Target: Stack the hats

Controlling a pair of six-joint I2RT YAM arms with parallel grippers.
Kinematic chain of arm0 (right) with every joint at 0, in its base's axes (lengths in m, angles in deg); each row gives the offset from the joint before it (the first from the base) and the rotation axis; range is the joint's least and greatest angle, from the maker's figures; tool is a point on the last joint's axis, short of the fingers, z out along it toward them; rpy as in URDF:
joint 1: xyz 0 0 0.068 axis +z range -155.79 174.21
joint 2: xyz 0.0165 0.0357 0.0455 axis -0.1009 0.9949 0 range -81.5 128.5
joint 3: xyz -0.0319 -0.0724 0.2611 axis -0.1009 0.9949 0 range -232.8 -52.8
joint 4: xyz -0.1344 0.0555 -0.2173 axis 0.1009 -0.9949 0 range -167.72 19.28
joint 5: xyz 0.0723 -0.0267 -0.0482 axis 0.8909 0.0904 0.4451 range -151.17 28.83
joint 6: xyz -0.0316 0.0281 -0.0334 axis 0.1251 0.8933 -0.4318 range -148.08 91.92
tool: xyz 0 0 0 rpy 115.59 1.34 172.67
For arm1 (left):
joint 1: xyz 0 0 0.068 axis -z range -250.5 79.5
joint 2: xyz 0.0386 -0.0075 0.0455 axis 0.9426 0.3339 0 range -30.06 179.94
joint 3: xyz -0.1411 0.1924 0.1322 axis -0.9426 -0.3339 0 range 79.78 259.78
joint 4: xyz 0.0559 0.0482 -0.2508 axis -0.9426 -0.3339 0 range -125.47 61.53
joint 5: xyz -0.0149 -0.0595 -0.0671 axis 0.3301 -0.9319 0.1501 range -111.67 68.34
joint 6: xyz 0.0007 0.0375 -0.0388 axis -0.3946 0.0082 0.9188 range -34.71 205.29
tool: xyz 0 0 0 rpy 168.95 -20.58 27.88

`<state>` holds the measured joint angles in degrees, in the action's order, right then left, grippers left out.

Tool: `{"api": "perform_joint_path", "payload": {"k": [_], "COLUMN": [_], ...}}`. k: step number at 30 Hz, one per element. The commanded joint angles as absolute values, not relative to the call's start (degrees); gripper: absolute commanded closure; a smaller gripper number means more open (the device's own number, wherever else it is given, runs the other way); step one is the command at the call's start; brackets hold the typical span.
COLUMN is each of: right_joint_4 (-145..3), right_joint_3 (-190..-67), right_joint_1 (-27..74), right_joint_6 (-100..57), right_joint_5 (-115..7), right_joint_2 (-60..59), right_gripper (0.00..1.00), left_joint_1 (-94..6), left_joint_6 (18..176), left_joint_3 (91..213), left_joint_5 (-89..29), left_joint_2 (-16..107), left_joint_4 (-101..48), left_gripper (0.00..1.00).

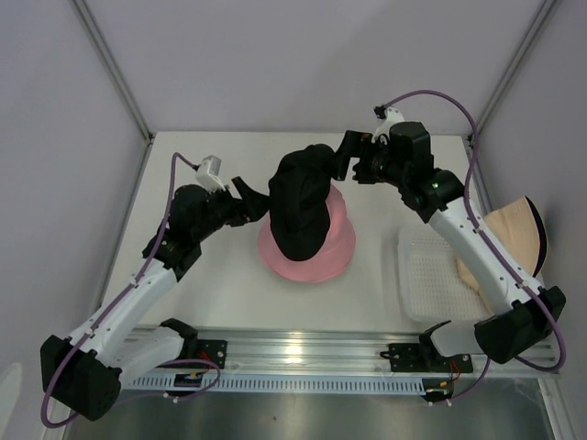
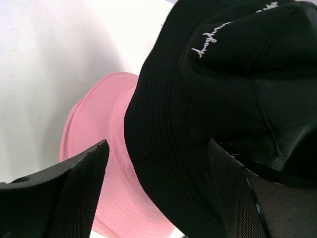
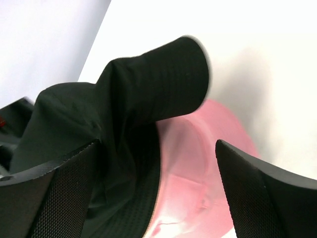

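A black hat [image 1: 303, 206] lies crumpled and tilted on top of a pink hat [image 1: 337, 246] in the middle of the table. My left gripper [image 1: 260, 203] is at the black hat's left side, open, and the left wrist view shows the black hat [image 2: 208, 99] reaching between the fingers above the pink brim [image 2: 94, 124]. My right gripper [image 1: 339, 158] is at the hat's far right edge, open wide. In the right wrist view the black hat [image 3: 148, 94] sits by the left finger, with the pink hat [image 3: 213, 163] in the gap. A beige hat [image 1: 514, 234] lies at the right.
A white mesh tray [image 1: 431, 280] sits on the table at the right, under the right arm, with the beige hat partly over its far side. Grey walls and frame posts close in the table at the back and sides.
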<state>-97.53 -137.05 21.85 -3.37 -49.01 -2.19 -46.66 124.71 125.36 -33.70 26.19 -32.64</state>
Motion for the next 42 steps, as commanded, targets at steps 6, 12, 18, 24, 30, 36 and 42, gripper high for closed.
{"api": "perform_joint_path", "payload": {"k": [6,12,18,24,30,36,42], "right_joint_4": [-88.31,-85.75,-78.74,-64.67,-46.15,-40.08,-32.93], "right_joint_3": [-127.95,-128.65,-123.74,-120.65,-118.11,-116.97,-116.25], "right_joint_1": [20.93,15.22,11.96,11.96,11.96,13.1,14.16], "right_joint_6": [-4.0,-2.15,2.41,7.86,16.91,21.13,26.94], "right_joint_5": [-60.37,-59.86,-55.66,-40.89,-33.05,-33.05,-30.15], "right_joint_2": [-9.95,-11.89,-10.57,-4.51,1.73,6.21,10.52], "right_gripper": [0.01,0.0,0.01,0.07,0.09,0.09,0.12], "left_joint_1": [-46.15,-46.06,-45.45,-45.27,-45.27,-45.27,-45.27], "left_joint_6": [124.4,124.05,123.61,123.17,122.65,122.29,122.03], "left_joint_3": [125.92,126.1,126.27,126.45,126.98,128.12,128.91], "left_joint_5": [-36.16,-36.96,-37.31,-36.61,-35.64,-35.38,-35.02], "left_joint_2": [25.83,27.07,28.38,29.18,29.79,30.05,29.88], "left_joint_4": [-28.91,-28.74,-28.83,-28.83,-29.79,-30.58,-31.64], "left_gripper": [0.15,0.15,0.16,0.16,0.16,0.16,0.16]}}
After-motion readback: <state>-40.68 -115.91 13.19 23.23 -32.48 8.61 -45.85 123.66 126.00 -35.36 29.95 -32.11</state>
